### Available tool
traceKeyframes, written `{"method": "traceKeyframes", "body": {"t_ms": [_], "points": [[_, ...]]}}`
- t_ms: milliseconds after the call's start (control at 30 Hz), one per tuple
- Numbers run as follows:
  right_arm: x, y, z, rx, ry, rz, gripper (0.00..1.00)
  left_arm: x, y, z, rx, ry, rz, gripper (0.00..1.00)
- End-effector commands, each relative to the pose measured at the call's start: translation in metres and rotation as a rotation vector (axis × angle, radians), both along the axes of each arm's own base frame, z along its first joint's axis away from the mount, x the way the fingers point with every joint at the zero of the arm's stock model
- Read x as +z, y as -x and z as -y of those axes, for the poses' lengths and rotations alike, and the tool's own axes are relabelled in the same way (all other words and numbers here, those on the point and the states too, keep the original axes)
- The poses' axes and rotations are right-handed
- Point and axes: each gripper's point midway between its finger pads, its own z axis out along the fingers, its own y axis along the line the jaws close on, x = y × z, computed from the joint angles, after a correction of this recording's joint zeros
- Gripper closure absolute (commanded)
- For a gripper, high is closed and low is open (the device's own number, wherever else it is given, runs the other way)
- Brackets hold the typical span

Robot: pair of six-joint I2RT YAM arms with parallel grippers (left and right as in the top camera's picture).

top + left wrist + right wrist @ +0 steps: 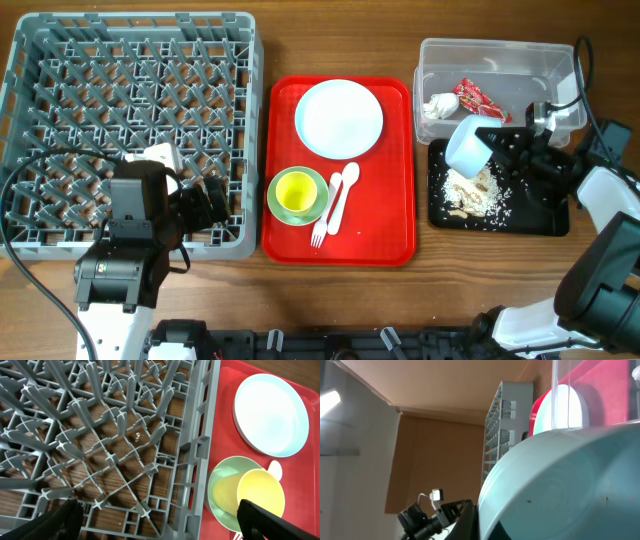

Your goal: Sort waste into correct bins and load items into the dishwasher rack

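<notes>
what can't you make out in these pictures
1. Right wrist: the blue bowl fills the lower right of the view, hiding the black tray below.
2. Overhead: the right arm covers the tray's right end.
3. Overhead and left wrist: the yellow cup hides the green bowl's inside.
4. Left wrist: the bottom edge cuts off the fingers of the left gripper.

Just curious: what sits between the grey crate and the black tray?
The overhead view shows a red tray there, carrying a white plate, a yellow cup inside a green bowl, and a white fork and spoon.
</notes>
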Motion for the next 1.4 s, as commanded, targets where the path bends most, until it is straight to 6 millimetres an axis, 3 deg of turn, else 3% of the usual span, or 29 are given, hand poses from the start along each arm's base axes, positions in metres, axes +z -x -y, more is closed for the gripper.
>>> {"method": "traceKeyframes", "body": {"t_ms": [0, 100, 233, 333, 467, 600, 733, 900, 967, 1100, 1167, 1233, 1300, 1333, 1367], "points": [[-0.001, -0.001, 0.002, -0.004, -0.042, -0.068, 0.96, 0.008, -0.003, -0.001, -0.005, -0.006, 0.023, 0.0], [-0.001, -0.002, 0.002, -0.004, -0.044, -0.071, 0.96, 0.008, -0.003, -0.001, -0.005, -0.007, 0.023, 0.0], [-0.038, 0.0, 0.003, -0.07, 0.097, -0.24, 0.96, 0.009, -0.004, -0.001, -0.005, -0.006, 0.027, 0.0], [-0.051, 0.011, -0.001, -0.061, 0.254, -0.252, 0.96, 0.01, -0.005, -0.001, -0.005, -0.006, 0.034, 0.0], [-0.034, 0.023, -0.002, -0.038, 0.559, -0.173, 0.96, 0.01, -0.005, -0.001, -0.005, -0.006, 0.037, 0.0], [-0.017, 0.028, -0.024, 0.052, 0.851, -0.093, 0.96, 0.01, -0.006, -0.001, -0.005, -0.006, 0.037, 0.0], [0.012, 0.006, -0.08, 0.132, 1.119, 0.1, 0.96, 0.01, -0.006, -0.001, -0.005, -0.006, 0.037, 0.0], [0.037, -0.036, -0.175, 0.132, 1.24, 0.527, 0.96, 0.01, -0.005, -0.001, -0.005, -0.006, 0.037, 0.0], [0.024, -0.046, -0.215, 0.188, 1.238, 0.647, 0.96, 0.009, -0.004, -0.001, -0.005, -0.006, 0.03, 0.0], [-0.029, -0.061, -0.255, 0.271, 1.235, 0.673, 0.96, 0.009, -0.004, -0.001, -0.005, -0.006, 0.027, 0.0], [-0.066, -0.062, -0.264, 0.327, 1.248, 0.631, 0.95, 0.009, -0.004, -0.001, -0.005, -0.006, 0.027, 0.0], [-0.086, -0.062, -0.264, 0.355, 1.258, 0.596, 0.96, 0.009, -0.004, -0.001, -0.005, -0.006, 0.028, 0.0], [-0.095, -0.06, -0.263, 0.369, 1.264, 0.58, 0.96, 0.009, -0.004, -0.001, -0.005, -0.006, 0.028, 0.0], [-0.095, -0.06, -0.262, 0.372, 1.265, 0.575, 0.92, 0.009, -0.004, -0.001, -0.005, -0.006, 0.028, 0.0], [-0.096, -0.058, -0.262, 0.374, 1.264, 0.564, 0.8, 0.009, -0.004, -0.001, -0.005, -0.006, 0.027, 0.0]]}}
